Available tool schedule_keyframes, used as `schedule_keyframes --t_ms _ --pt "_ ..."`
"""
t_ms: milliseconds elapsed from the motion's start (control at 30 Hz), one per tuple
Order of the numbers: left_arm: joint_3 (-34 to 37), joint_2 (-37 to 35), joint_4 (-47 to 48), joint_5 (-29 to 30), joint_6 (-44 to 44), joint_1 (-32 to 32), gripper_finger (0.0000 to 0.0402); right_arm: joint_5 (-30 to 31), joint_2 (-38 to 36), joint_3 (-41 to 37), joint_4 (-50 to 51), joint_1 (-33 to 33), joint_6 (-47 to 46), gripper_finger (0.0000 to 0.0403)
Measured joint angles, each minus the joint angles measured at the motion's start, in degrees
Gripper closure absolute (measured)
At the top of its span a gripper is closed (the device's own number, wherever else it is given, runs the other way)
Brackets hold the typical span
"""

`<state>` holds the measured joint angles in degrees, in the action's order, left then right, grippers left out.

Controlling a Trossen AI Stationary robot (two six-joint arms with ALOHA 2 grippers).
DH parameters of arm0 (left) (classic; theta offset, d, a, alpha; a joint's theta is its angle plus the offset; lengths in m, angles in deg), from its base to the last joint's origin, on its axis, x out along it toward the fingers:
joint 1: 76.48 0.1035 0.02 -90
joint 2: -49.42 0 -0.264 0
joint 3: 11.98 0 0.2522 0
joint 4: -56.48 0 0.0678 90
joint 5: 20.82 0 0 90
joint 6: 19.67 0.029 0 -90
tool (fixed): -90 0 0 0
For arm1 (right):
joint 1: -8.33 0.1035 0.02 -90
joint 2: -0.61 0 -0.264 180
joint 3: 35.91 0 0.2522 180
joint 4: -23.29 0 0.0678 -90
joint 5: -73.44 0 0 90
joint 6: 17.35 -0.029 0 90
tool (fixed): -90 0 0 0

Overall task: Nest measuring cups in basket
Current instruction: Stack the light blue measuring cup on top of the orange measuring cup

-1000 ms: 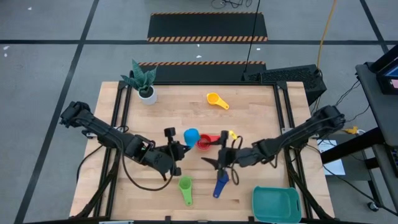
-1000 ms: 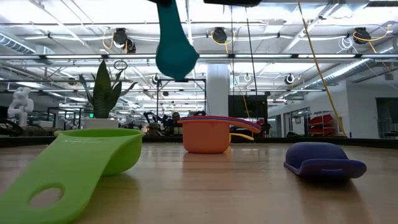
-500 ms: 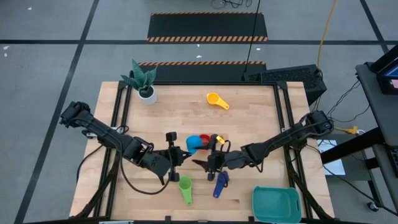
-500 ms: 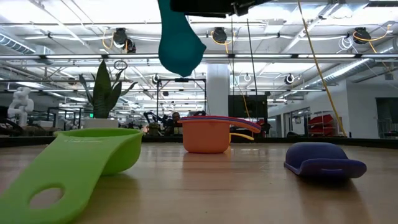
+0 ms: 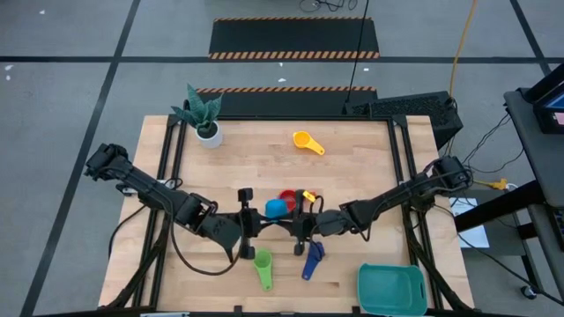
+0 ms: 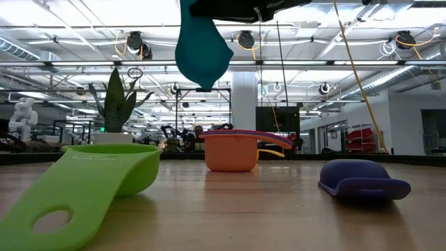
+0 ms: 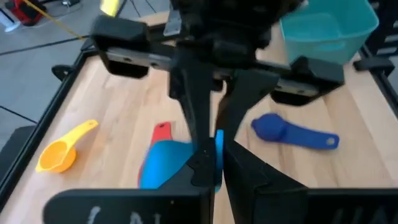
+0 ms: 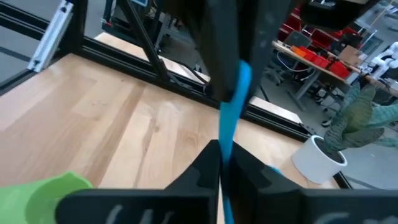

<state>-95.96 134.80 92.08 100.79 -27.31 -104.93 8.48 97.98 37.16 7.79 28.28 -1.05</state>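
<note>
Basket (image 5: 391,289): teal bin at the table's near right corner, nothing in it, well apart from both grippers.
Table (image 5: 264,158): pale wood top carrying the cups, the basket and a plant.
Plant (image 5: 202,114): spiky green leaves in a white pot at the far left corner.
Left gripper (image 5: 249,222): near the table's middle, fingers closed on the handle of the light blue cup.
Right gripper (image 5: 300,222): facing the left one, just beside it, fingers pinched tight on the same blue handle from the other end.
Light blue cup (image 5: 277,208): lifted off the table between the two grippers; in the low view its bowl (image 6: 202,49) hangs above the wood. In the left wrist view the thin blue handle (image 7: 218,155) runs edge-on between that arm's dark fingers; in the right wrist view it (image 8: 233,106) stands the same way between the right arm's fingers.
Green cup (image 5: 263,267): lying on the table near the front edge, just in front of the left gripper.
Dark blue cup (image 5: 312,259): lying beside the green one, just in front of the right gripper.
Red cup (image 5: 289,197): on the table just behind the lifted blue cup.
Yellow cup (image 5: 307,141): alone toward the far side, well apart from the rest.
</note>
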Motion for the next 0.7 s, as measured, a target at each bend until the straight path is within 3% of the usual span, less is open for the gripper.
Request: schedule_keyframes --t_ms 200,467,700 --pt "0.02 0.00 -1.67 0.70 2.90 -1.26 0.0315 -0.01 -2.20 -0.01 3.39 0.40 0.48 0.0397" --pt "0.02 0.00 -1.36 12.68 4.49 -2.84 0.0207 0.50 -10.61 -0.05 16.77 0.67 -3.45 0.0401" --pt "0.02 0.00 0.53 14.31 0.44 -2.26 0.0173 0.48 -17.91 -1.92 21.19 2.60 -7.70 0.0402"
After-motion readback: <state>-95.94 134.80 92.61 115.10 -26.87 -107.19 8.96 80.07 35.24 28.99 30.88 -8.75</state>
